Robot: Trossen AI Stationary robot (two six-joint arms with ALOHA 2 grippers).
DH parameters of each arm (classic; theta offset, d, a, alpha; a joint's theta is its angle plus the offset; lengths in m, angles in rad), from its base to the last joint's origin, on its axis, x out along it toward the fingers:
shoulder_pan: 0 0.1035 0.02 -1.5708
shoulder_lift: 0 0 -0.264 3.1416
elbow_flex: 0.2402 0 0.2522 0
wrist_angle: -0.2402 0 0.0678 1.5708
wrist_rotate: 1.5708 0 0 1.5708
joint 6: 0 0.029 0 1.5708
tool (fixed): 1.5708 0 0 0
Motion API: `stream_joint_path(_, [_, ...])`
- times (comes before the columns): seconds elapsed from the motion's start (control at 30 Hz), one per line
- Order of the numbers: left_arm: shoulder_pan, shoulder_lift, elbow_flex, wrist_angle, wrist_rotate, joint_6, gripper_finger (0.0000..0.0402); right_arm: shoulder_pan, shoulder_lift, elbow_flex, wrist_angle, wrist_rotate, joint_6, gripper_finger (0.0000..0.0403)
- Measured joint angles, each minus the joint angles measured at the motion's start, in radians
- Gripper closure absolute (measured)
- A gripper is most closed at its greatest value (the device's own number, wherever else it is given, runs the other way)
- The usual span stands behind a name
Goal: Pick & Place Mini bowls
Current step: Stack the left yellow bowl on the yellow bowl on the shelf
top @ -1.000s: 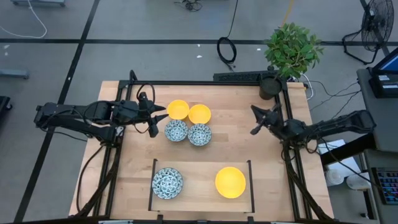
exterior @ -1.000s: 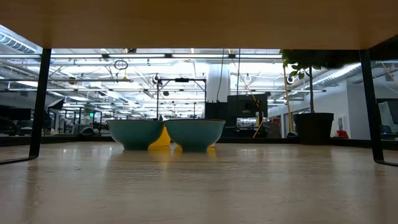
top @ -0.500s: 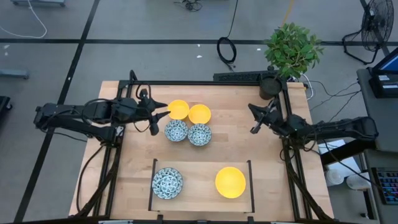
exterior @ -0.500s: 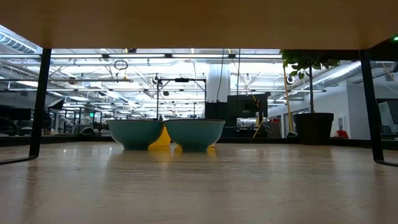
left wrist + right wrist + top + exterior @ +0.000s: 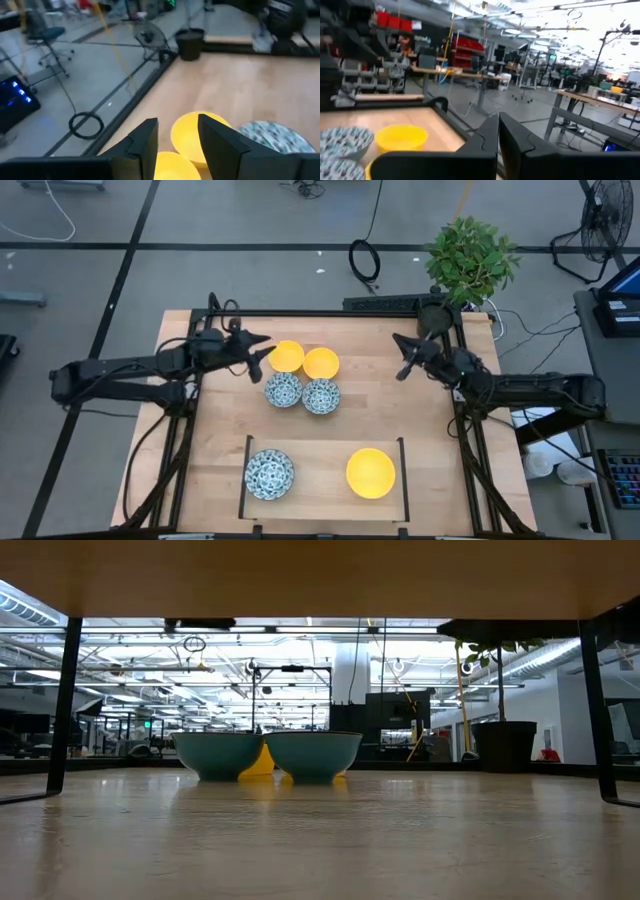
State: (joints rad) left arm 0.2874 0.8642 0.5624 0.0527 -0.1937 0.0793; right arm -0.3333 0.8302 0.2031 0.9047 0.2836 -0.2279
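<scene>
Two yellow mini bowls (image 5: 286, 356) (image 5: 321, 363) and two blue-patterned mini bowls (image 5: 283, 390) (image 5: 321, 396) stand bunched on the wooden table. A patterned bowl (image 5: 269, 474) and a yellow bowl (image 5: 370, 472) sit inside the black frame (image 5: 248, 480) near the front edge. My left gripper (image 5: 256, 345) hovers open just left of the far-left yellow bowl (image 5: 170, 165), with nothing between its fingers (image 5: 145, 142). My right gripper (image 5: 402, 358) is shut and empty, in the air right of the bowls (image 5: 401, 137).
A dark pot (image 5: 434, 320) with a green plant stands at the table's far right corner. A black rail (image 5: 330, 313) runs along the far edge. Bare wood lies between the bowl cluster and the right arm.
My left gripper has swung toward the table's far edge and sunk a little, ending beside the far-left yellow bowl, still open. My right gripper has drifted toward the far edge and leftward, still shut. The bowls have not moved.
</scene>
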Motion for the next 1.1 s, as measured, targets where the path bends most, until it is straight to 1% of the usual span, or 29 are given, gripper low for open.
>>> stream_joint_path(0.1, [0.054, -0.023, -0.065, 0.085, 0.083, -0.031, 0.0256, -0.013, 0.003, 0.0, 0.01, -0.001, 0.0, 0.0403])
stream_joint_path(0.17, [0.079, -0.031, -0.099, 0.113, 0.12, -0.056, 0.0256, -0.023, 0.003, 0.0, 0.01, -0.001, -0.001, 0.0403])
stream_joint_path(0.37, [0.121, -0.033, -0.18, 0.155, 0.127, -0.123, 0.0256, -0.045, 0.007, 0.0, -0.001, -0.001, 0.006, 0.0403])
stream_joint_path(0.5, [0.133, -0.026, -0.221, 0.192, 0.153, -0.177, 0.0256, -0.047, 0.025, 0.0, 0.004, -0.002, 0.025, 0.0403])
stream_joint_path(0.6, [0.132, -0.026, -0.224, 0.176, 0.153, -0.233, 0.0256, -0.047, 0.035, 0.001, 0.011, -0.002, 0.033, 0.0403])
stream_joint_path(0.73, [0.132, -0.026, -0.224, 0.196, 0.153, -0.329, 0.0256, -0.047, 0.034, 0.001, 0.012, -0.002, 0.033, 0.0403])
stream_joint_path(0.9, [0.139, -0.026, -0.224, 0.18, 0.145, -0.332, 0.0256, -0.047, 0.034, 0.001, 0.012, -0.002, 0.033, 0.0403])
stream_joint_path(0.97, [0.155, -0.026, -0.206, 0.126, 0.152, -0.38, 0.0256, -0.047, 0.034, 0.001, 0.012, -0.001, 0.033, 0.0403])
stream_joint_path(1.1, [0.204, 0.02, -0.107, -0.111, 0.149, -0.492, 0.0256, -0.047, 0.034, 0.001, 0.012, -0.001, 0.028, 0.0403])
